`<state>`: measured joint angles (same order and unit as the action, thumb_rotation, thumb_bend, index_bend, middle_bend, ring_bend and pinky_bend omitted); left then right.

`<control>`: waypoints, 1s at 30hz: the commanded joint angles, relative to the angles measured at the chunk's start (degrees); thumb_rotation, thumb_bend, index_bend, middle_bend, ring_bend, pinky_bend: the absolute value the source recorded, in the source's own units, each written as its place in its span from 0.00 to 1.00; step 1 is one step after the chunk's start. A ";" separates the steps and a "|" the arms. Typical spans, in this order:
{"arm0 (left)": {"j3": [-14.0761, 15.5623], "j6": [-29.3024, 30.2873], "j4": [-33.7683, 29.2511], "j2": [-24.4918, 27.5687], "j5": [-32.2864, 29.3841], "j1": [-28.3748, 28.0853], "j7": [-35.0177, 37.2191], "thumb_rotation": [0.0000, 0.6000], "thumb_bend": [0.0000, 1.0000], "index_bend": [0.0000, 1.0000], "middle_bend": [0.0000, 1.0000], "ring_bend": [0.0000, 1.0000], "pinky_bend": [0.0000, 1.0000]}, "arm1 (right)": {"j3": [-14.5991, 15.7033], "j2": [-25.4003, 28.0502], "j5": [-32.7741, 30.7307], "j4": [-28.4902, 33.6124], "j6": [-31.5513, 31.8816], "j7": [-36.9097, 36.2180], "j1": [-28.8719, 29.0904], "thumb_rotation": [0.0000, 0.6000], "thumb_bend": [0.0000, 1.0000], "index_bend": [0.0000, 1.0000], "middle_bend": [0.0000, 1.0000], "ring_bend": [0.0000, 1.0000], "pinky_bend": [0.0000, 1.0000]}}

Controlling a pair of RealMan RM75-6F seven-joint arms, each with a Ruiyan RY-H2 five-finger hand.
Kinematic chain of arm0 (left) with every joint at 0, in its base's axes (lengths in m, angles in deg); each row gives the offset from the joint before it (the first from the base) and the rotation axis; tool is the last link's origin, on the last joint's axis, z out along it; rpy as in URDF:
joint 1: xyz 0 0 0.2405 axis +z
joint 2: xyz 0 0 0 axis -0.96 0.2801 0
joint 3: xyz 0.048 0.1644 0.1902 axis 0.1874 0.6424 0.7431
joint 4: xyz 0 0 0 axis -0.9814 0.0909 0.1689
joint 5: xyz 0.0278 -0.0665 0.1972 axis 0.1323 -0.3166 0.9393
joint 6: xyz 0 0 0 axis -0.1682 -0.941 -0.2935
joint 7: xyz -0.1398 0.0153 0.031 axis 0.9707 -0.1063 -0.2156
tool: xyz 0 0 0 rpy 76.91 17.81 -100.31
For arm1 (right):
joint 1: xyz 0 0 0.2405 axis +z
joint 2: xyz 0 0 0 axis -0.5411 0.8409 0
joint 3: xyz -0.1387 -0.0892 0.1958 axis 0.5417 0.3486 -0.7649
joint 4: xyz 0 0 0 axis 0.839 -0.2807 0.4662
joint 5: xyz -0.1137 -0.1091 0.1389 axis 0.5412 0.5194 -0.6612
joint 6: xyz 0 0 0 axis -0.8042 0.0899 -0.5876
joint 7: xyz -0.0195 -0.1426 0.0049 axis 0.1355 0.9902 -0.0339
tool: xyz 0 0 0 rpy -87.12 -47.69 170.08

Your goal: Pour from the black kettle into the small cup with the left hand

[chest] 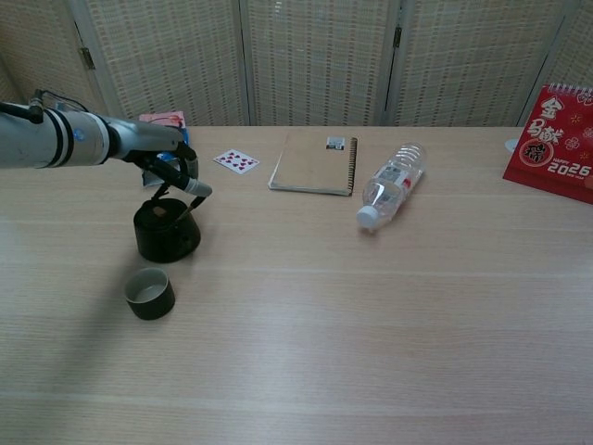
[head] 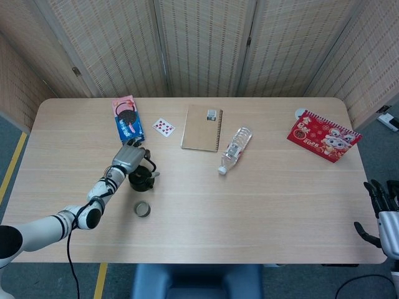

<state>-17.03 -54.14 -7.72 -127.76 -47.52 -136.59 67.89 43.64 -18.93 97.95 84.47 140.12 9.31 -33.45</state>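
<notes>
Black kettle (chest: 167, 234) sits upright on the counter (chest: 371, 306), squat, round, matte, just behind the small cup (chest: 149, 293). Your left robot hand (chest: 170, 159) has fingers curled around its thin arched handle, apparently to lift and tip. Right robot hand (head: 381, 208) idles at the counter's edge, fingers spread, empty.

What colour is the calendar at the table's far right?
Red with gold print, the calendar shows best in the chest view.

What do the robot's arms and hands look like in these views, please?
The left arm is silver-white with black bands and a thin black cable along it; its left hand has a grey metallic back and dark fingers. The right hand shows black fingers above a silver wrist.
</notes>
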 commanded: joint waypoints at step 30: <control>0.38 12.38 -13.23 12.20 20.43 14.81 11.59 0.32 0.16 0.35 0.39 0.18 0.00 | -0.21 0.50 1.91 1.20 0.64 0.44 0.53 1.00 0.29 0.02 0.09 0.20 0.00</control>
<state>-16.63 -41.70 -20.88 -115.69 -27.12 -121.85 79.80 43.42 -18.43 99.85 85.66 140.76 9.74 -32.93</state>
